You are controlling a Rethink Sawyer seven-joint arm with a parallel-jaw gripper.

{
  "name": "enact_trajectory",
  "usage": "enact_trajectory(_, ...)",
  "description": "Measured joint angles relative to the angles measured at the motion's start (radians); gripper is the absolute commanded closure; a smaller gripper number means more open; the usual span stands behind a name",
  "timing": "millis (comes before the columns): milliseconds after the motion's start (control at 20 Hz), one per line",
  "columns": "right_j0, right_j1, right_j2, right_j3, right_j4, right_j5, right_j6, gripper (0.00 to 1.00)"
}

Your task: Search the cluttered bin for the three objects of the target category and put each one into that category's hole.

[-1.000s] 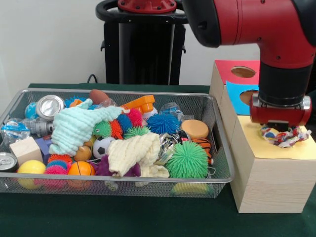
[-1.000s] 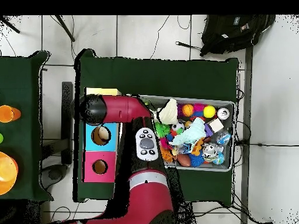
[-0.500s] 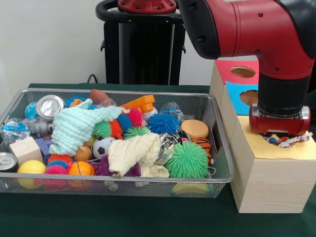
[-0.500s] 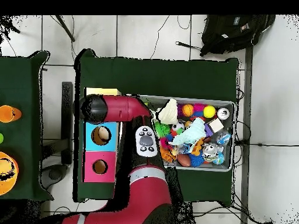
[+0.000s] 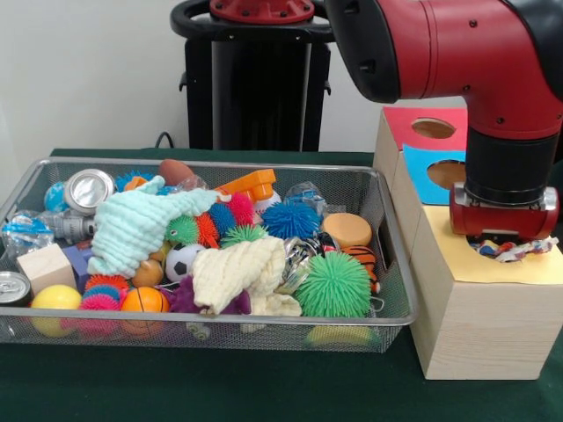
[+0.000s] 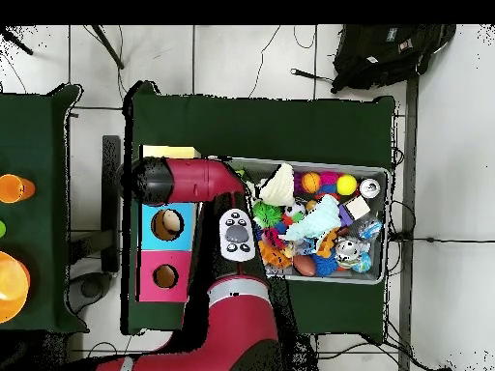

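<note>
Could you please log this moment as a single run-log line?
arm: over yellow-topped wooden box | gripper: pressing crumpled multicoloured cloth into the hole | wire mesh bin: cluttered

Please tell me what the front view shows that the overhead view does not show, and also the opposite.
Only the front view shows the crumpled colourful wrapper at the yellow hole, directly under the hand, whose fingers are hidden; overhead, the arm covers that spot. Only the overhead view shows the black bag on the floor and a second table with orange things. Both show the wire bin of toys, the blue hole and the red hole.
</note>
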Motion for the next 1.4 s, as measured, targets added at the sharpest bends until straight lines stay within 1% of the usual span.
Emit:
enact_trajectory(1050,0.010,-0.004,-0.014,-0.031,0.009,0.089,0.000,1.00)
enact_trajectory(1400,0.008,-0.009,-0.014,-0.047,0.011,0.138,0.000,1.00)
